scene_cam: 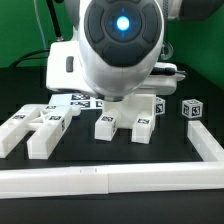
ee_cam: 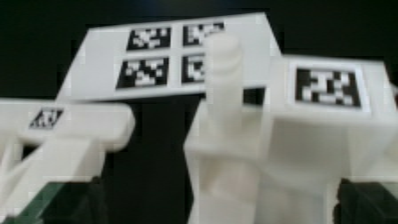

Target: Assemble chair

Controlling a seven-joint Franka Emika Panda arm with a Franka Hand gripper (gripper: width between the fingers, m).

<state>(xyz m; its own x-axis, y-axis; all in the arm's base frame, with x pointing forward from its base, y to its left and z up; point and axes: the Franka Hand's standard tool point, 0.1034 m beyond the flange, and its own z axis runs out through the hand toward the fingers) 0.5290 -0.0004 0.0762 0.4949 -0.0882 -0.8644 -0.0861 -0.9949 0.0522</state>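
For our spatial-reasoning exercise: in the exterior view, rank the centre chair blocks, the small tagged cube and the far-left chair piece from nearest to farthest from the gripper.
1. The centre chair blocks, just below the gripper.
2. The far-left chair piece, at the exterior view's left edge.
3. The small tagged cube, on the exterior view's right.

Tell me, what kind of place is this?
Probably a robot lab bench: a robot arm hangs over a black table, tagged white chair parts lie scattered, and a white rail borders them.
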